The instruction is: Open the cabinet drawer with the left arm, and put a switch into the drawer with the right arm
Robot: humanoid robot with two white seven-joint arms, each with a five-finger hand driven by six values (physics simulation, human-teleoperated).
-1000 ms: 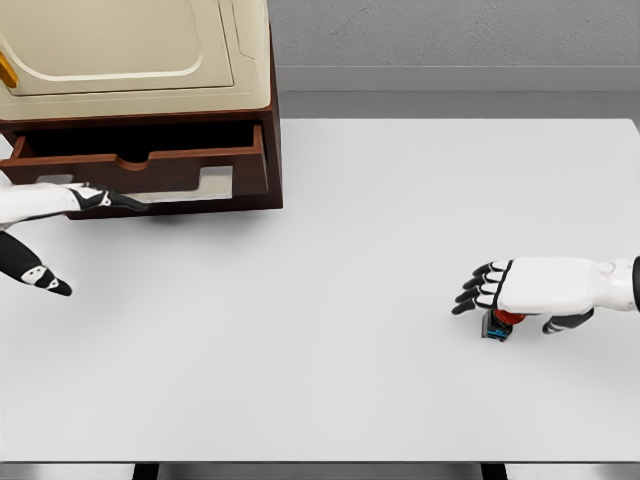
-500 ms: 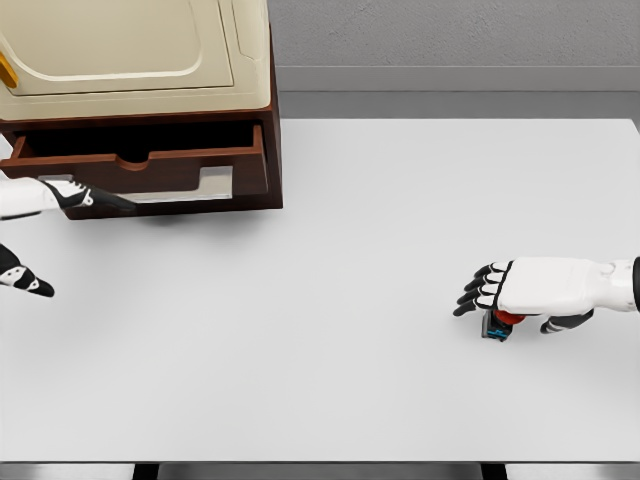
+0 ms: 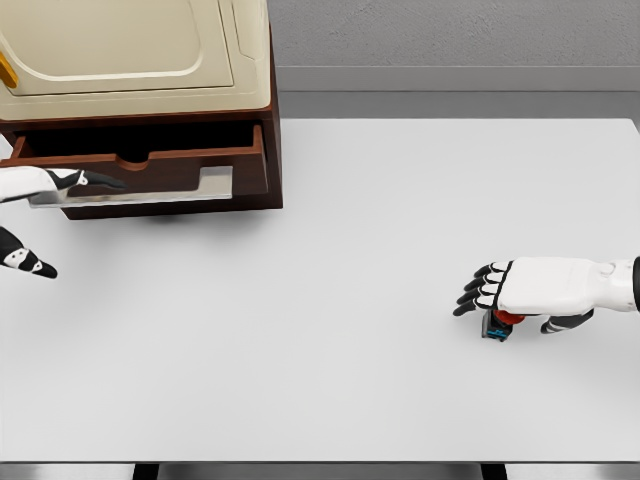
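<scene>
A brown cabinet [image 3: 272, 120] with a cream top stands at the back left of the white table [image 3: 350, 220]. Its drawer [image 3: 160, 165] is pulled out a little, showing a dark gap above the front panel. My left hand [image 3: 80, 225] is at the far left edge, long fingers [image 3: 95, 180] stretched along the drawer front and thumb spread low; it holds nothing. A small switch [image 3: 497, 326], red, blue and black, lies on the table at the right. My right hand [image 3: 505, 313] lies flat just over it, fingers pointing left, thumb off to the right, not closed on it.
A pale strip [image 3: 215, 184] runs along the drawer's lower front. A grey wall [image 3: 450, 40] rises behind the table. The table's front edge [image 3: 320, 462] crosses the bottom of the view.
My left hand has drawn back to the left and slightly up along the drawer front. The right hand and the switch have stayed where they were.
</scene>
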